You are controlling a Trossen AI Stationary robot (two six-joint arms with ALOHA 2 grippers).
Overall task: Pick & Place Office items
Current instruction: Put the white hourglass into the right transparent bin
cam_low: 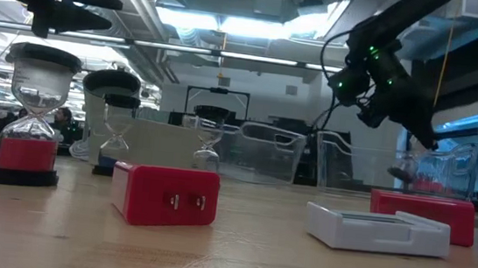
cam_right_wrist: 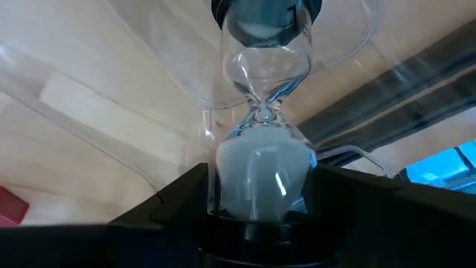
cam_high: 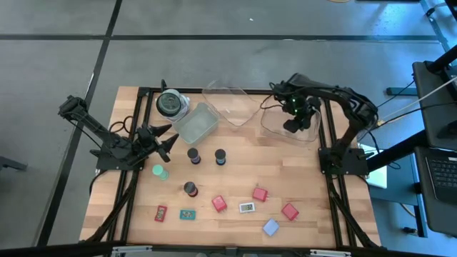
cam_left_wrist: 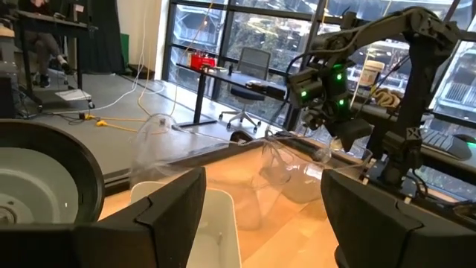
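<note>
A: Right wrist view first. What have you got?

B: My right gripper (cam_right_wrist: pixel 256 201) is clamped on a small hourglass (cam_right_wrist: pixel 262 112) with pale sand. My two dark fingers (cam_right_wrist: pixel 175 205) press its lower bulb from either side, and its dark cap shows at the far end.

A: Where is that over the counter?

B: In the high view my right gripper (cam_high: pixel 297 121) hangs above the clear tray (cam_high: pixel 275 123) at the far right of the counter (cam_high: pixel 300 178), next to a second clear tray (cam_high: pixel 232 103). From the low view it is up in the air, well off the wood.

A: And your left side?

B: My left gripper (cam_high: pixel 166 140) waits near the counter's left edge, fingers spread apart, pointing toward the frosted tray (cam_high: pixel 196 123). The round jar (cam_high: pixel 171 105) stands just beyond it.

A: The other items?

B: Three dark-topped hourglasses (cam_high: pixel 193 154) stand in the middle of the counter, with a green-topped one (cam_high: pixel 161 172) closer to my left arm. Nearer the front edge lie red blocks (cam_high: pixel 219 204), a white flat piece (cam_high: pixel 247 208), a pale-blue one (cam_high: pixel 270 227), a teal one (cam_high: pixel 187 213) and a small red flat one (cam_high: pixel 161 213), all apart from each other.
</note>
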